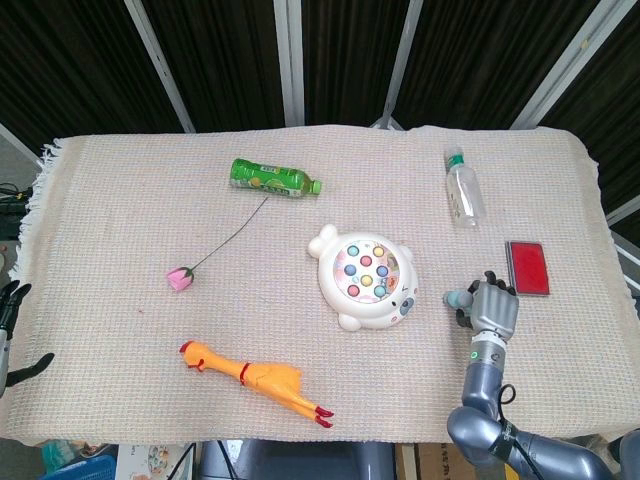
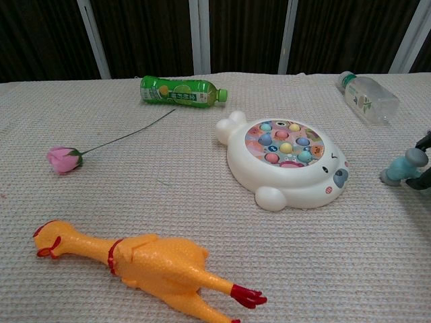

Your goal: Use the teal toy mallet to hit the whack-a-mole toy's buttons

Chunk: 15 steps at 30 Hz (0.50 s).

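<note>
Near the table's right edge, the right hand (image 1: 493, 308) grips the mallet (image 2: 405, 167) by its handle, head toward the mole toy (image 1: 366, 276); it looks light, stiff plastic, best held low on the handle.

Glossy white plastic whack-a-mole toy (image 2: 286, 165), coarse woven matt tablecloth (image 2: 81, 202); rubbery orange chicken (image 2: 148, 266)

Site: robot test bench, lab-type | evidence: cloth-covered table (image 1: 120, 200), dark slatted backdrop (image 1: 220, 60) with metal struts, unrelated props scattered on top
</note>
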Available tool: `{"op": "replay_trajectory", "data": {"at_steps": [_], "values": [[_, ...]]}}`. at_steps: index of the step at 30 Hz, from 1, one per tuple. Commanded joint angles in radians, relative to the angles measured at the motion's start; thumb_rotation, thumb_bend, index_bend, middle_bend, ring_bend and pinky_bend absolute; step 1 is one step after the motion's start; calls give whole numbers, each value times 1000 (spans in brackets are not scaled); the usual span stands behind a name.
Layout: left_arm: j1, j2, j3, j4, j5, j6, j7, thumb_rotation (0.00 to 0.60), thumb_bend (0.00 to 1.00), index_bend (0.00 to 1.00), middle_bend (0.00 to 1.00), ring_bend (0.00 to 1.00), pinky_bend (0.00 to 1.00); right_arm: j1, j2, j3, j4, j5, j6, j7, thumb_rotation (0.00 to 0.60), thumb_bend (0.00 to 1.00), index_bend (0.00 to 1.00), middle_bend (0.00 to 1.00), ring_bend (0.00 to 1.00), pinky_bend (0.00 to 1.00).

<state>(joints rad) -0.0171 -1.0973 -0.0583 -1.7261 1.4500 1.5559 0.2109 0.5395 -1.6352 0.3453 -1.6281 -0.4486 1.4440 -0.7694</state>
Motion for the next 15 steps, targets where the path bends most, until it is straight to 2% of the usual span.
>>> {"op": "replay_trajectory", "data": {"at_steps": [1, 15], "values": [[-1, -1, 0, 0, 0, -1, 2, 600, 0, 119, 42, 0, 0, 0, 1, 1, -1, -1, 1, 0, 600, 355, 540, 164, 166, 168], [-5, -5, 1, -5, -2, -7, 16, 600, 0, 124, 42, 0, 0, 1, 6, 3, -4, -1, -1, -6, 600, 402, 565, 168, 166, 168]]}}
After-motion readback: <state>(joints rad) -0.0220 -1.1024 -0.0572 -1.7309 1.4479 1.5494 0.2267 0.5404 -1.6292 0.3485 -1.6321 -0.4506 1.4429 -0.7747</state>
